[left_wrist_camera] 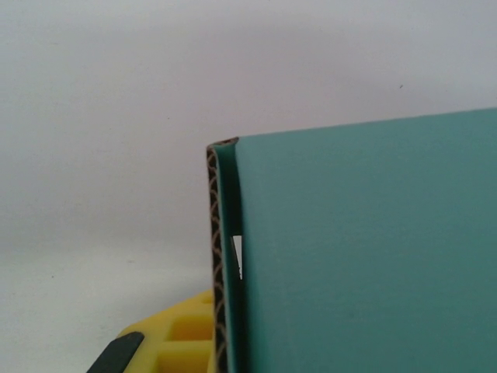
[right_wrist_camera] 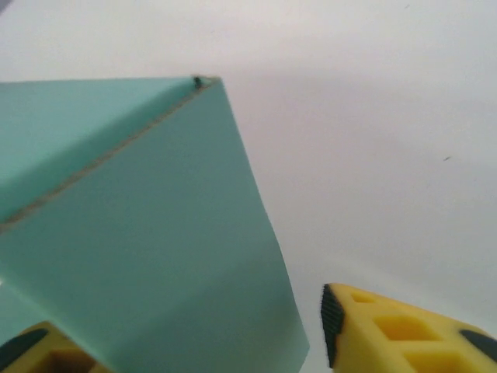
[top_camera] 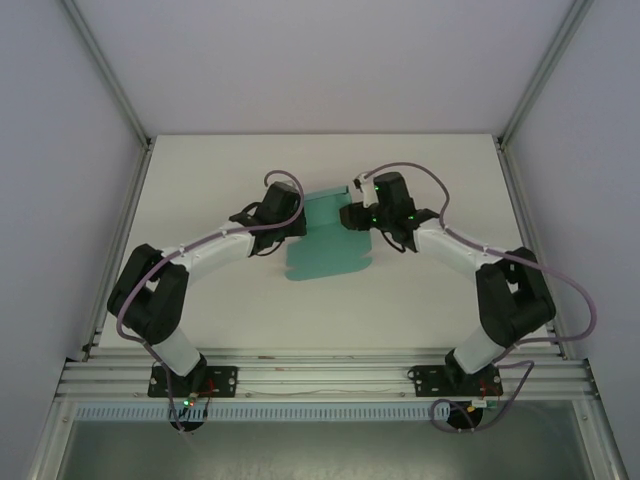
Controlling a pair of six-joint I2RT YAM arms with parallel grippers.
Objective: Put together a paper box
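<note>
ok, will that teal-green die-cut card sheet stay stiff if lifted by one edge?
Probably fairly stiff: the teal-green card sheet shows corrugated fluting at its cut edge. Likely light, since it looks thin. It may hinge at the fold crease rather than stay flat.

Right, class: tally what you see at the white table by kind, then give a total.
Teal-green thin card paper box: 1
Black-and-white robot arms: 2, the left arm and the right arm
Total: 3
</note>
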